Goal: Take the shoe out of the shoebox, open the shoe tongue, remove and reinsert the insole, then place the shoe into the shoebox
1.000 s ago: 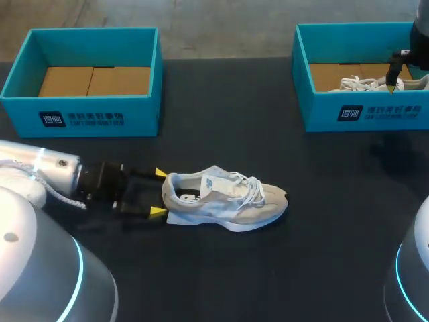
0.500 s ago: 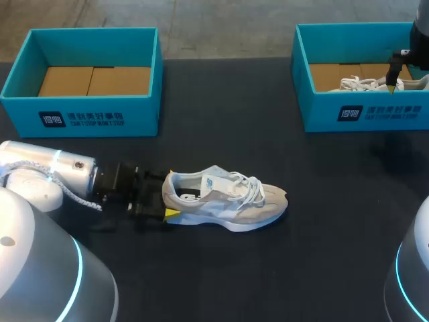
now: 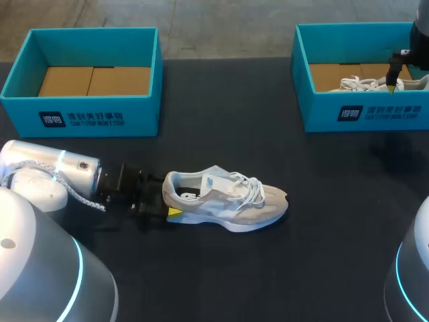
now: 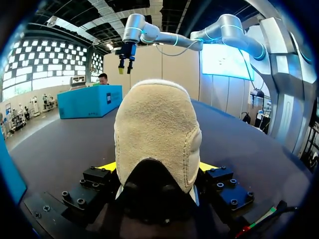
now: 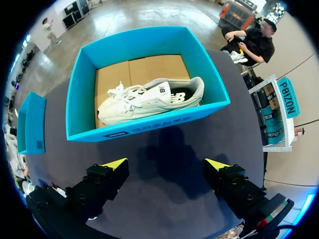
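At the table's (image 3: pixel 221 282) ten o'clock sat a teal shoebox (image 3: pixel 87 111), open-topped and showing only its cardboard floor. Bare dark tabletop lay between its front wall and the left arm (image 3: pixel 53 178) at eight o'clock. The left gripper (image 4: pixel 157 167) pointed toward three o'clock and was clamped on the heel of the shoe (image 3: pixel 228 201), one yellow tip pressed to either side in the wrist view. From overhead only the near tip showed; the far one was hidden behind the heel. The shoe stood on its sole just short of centre, toe toward three o'clock, with a pale grey-beige upper, white sole, loose white laces and a dark opening at the collar. Wide open tabletop lay beyond its toe, toward four and five o'clock. At two o'clock stood a second shoebox (image 5: pixel 149 84) holding the other shoe (image 5: pixel 149 99) upright on its sole; the box's right end was cut off overhead. The right gripper (image 5: pixel 164 167) hung above that box's front wall, fingers spread wide, grasping nothing.
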Motion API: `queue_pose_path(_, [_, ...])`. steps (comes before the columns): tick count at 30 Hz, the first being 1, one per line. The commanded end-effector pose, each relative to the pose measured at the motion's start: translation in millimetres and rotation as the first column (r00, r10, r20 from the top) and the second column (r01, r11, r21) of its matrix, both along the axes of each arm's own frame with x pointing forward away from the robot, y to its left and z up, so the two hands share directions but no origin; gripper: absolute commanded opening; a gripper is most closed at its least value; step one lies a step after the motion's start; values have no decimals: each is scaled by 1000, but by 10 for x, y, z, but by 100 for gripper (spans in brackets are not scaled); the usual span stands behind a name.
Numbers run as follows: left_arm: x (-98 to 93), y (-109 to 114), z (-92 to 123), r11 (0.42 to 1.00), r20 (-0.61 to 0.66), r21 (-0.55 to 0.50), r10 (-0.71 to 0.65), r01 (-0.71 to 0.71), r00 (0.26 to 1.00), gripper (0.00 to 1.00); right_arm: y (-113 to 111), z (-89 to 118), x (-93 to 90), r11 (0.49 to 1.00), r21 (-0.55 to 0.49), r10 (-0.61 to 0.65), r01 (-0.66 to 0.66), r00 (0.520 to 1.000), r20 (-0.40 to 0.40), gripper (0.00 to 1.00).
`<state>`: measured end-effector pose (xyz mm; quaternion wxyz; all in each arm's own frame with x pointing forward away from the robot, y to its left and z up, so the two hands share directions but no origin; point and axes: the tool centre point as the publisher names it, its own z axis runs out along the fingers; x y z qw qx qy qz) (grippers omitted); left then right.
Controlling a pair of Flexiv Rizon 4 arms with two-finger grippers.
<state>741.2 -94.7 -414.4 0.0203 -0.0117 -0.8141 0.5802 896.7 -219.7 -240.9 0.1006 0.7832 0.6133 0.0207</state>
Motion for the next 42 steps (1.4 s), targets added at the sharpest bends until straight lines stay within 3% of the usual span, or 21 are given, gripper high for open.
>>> queue_pose_path(1, [-6, 3, -12, 1000, 3, -9, 20, -20, 1000, 0, -2, -3, 0, 1000, 1, 0, 0, 1000, 1, 100])
queue_pose_path(42, [-32, 62, -37, 999, -9, -19, 48, -48, 999, 0, -2, -3, 0, 1000, 1, 0, 0, 1000, 1, 100])
